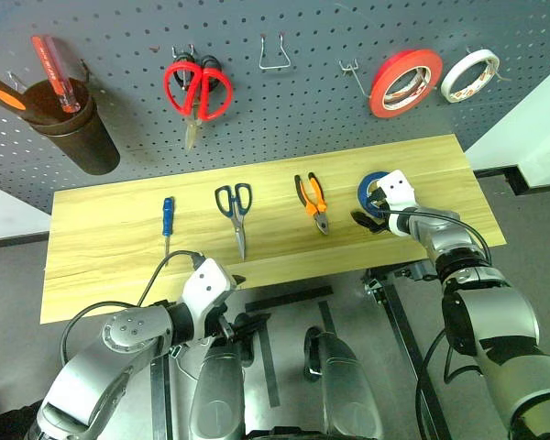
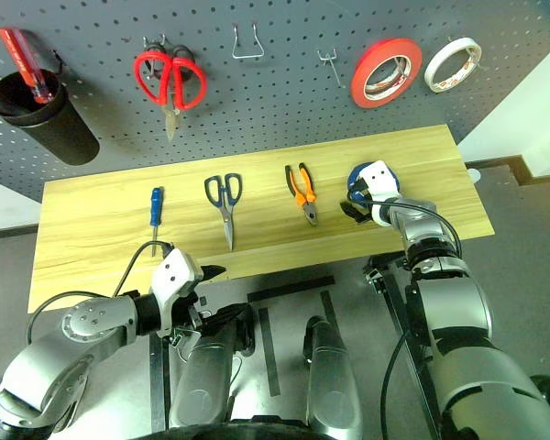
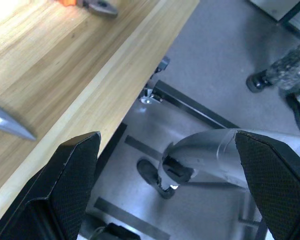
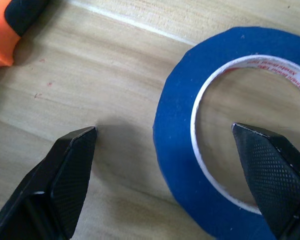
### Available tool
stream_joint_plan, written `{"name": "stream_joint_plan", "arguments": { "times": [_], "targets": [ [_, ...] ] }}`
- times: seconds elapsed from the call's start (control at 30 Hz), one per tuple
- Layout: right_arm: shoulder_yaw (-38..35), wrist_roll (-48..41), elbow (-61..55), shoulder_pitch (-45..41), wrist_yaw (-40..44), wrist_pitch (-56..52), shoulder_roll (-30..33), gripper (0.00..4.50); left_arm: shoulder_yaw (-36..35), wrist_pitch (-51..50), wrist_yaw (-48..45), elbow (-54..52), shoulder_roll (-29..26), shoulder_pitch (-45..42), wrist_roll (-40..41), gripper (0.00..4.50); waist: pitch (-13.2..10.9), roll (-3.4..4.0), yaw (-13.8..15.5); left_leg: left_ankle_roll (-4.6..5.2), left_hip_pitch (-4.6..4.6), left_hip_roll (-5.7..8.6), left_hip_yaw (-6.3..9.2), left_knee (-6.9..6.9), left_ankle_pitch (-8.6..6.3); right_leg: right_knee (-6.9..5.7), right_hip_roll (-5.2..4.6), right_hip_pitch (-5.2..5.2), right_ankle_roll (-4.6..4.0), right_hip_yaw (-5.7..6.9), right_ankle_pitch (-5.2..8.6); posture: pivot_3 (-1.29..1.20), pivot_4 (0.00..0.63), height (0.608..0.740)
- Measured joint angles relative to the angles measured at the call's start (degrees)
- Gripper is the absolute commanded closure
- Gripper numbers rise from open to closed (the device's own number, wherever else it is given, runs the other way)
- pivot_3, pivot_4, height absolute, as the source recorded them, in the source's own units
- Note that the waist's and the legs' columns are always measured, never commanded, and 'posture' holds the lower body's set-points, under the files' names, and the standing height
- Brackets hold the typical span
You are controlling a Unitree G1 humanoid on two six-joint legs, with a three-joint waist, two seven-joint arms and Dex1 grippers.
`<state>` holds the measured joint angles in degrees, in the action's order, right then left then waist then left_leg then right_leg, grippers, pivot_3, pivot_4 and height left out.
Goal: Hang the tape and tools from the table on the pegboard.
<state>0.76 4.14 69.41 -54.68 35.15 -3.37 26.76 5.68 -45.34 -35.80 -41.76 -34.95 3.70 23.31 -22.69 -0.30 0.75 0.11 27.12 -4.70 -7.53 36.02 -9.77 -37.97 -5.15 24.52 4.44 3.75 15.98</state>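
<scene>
The blue tape point(image 4: 175, 150) lies flat on the table point(image 1: 110, 247), towards its right end. My right gripper point(image 4: 163, 129) is open and straddles the ring's near wall, one finger over the hole and the other over bare wood on the pliers' side. Further left lie the orange-and-black pliers point(image 1: 313, 200), the black-handled scissors point(image 1: 235, 206) and the blue-handled screwdriver point(image 1: 168, 218). My left gripper point(image 1: 243, 302) hangs open and empty in front of the table's front edge. The pegboard point(image 1: 302, 119) rises behind the table.
On the pegboard hang red-handled scissors point(image 1: 198, 89), a red-orange roll point(image 1: 405, 82), a white roll point(image 1: 469, 75) and a black cup point(image 1: 71, 124) holding screwdrivers. Two hooks point(image 1: 274, 55) point(image 1: 352, 71) are bare. A person's shoes point(image 3: 285, 75) stand on the floor in front of the table.
</scene>
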Motion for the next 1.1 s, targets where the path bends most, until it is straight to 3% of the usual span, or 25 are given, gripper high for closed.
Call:
{"name": "stream_joint_plan", "arguments": {
  "times": [0.33, 0.43, 0.77, 1.1],
  "targets": [
    [-0.66, -0.46, 0.00, -0.24, 1.07, -0.78, -0.06, 0.00, -0.62, -0.78, 1.38, -0.30, -0.75, -1.05, 1.11, 0.04, -0.25, -0.16, -0.03, 0.00, 0.00, 0.00, -0.01, -0.02, -0.02, 0.01, -0.07, 0.01, -0.12, -0.02, 0.06, 0.12, 0.466, 0.717],
    [-0.67, -0.46, -0.01, -0.24, 0.86, -0.61, -0.19, 0.59, -0.73, -0.96, 1.50, -0.98, -0.99, -0.97, 1.17, 0.00, -0.29, -0.17, -0.03, 0.00, 0.01, 0.00, 0.00, -0.02, -0.02, 0.01, -0.08, 0.01, -0.18, -0.03, 0.09, 0.12, 0.468, 0.717],
    [-3.03, -1.89, 0.22, -0.15, -1.43, 2.43, -0.60, 3.79, -2.11, -1.58, 1.39, -0.81, -1.75, -1.44, 1.71, 0.00, -0.94, -0.18, 0.02, 0.02, 0.13, 0.03, -0.04, -0.02, -0.03, 0.04, -0.18, 0.11, -0.20, -0.03, 0.10, 0.11, 0.473, 0.717],
    [-4.15, -2.96, -2.27, 1.88, 0.00, 3.74, -0.30, 3.80, -2.13, -0.87, 0.79, 1.40, -2.00, -4.12, 2.05, 0.00, -1.13, -0.16, 0.06, 0.03, 0.15, 0.04, -0.08, -0.13, -0.03, 0.11, -0.17, 0.14, 0.00, -0.01, 0.01, 0.10, 0.437, 0.717]
  ]
}}
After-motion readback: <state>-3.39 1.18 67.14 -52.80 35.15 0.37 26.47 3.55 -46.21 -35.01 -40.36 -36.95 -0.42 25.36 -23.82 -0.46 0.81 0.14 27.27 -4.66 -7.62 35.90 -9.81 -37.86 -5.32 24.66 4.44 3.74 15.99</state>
